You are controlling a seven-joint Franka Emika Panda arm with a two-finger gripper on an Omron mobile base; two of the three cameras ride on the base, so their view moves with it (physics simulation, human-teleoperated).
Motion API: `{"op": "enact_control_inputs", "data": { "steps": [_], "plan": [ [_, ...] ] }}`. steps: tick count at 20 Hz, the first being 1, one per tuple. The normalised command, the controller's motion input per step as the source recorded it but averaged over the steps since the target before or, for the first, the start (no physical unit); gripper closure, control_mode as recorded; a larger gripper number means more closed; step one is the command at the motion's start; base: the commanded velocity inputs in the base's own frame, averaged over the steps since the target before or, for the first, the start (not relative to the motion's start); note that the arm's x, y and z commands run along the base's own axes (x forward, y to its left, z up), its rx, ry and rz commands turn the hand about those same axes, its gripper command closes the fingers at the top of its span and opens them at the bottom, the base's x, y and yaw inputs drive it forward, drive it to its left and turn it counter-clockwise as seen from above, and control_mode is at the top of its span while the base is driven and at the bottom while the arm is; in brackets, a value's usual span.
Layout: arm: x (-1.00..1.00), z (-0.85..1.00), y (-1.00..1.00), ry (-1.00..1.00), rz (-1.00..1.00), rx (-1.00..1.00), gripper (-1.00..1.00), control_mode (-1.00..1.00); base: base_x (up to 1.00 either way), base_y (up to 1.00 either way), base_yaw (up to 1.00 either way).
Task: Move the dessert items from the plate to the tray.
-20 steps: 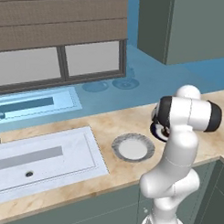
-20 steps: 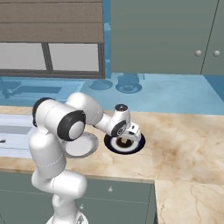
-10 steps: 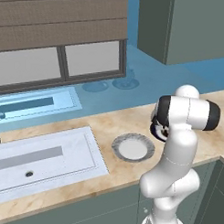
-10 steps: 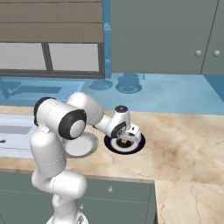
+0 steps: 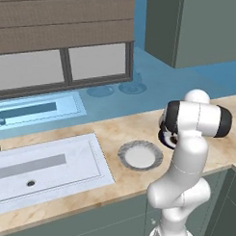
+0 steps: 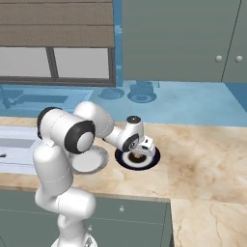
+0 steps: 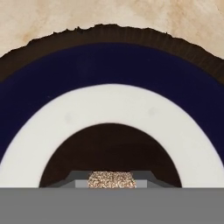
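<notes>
Hand pressed low into a dark-rimmed dish, its tips drawn together on a speckled tan piece, which we take for one of the dessert items. Going left to right on the surface: the white sink, then the grey-rimmed plate, whose white centre looks bare, then just beside it the dish with the hand. We judge the piece light, crumbly and easily crushed, so a gentle pinch across its middle suits it best.
</notes>
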Motion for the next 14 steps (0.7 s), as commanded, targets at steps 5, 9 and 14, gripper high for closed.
{"op": "enact_control_inputs", "data": {
  "steps": [5, 9, 14],
  "plan": [
    [0.00, 0.00, 0.00, 0.00, 0.00, 0.00, 1.00, -1.00, 0.00, 0.00, 0.00],
    [0.00, 0.00, 0.00, 0.00, 0.00, 0.00, 1.00, -1.00, 0.00, 0.00, 0.00],
    [-0.01, 0.07, 0.16, 0.00, 0.00, 0.00, 1.00, -1.00, 0.00, 0.00, 0.00]
  ]
}}
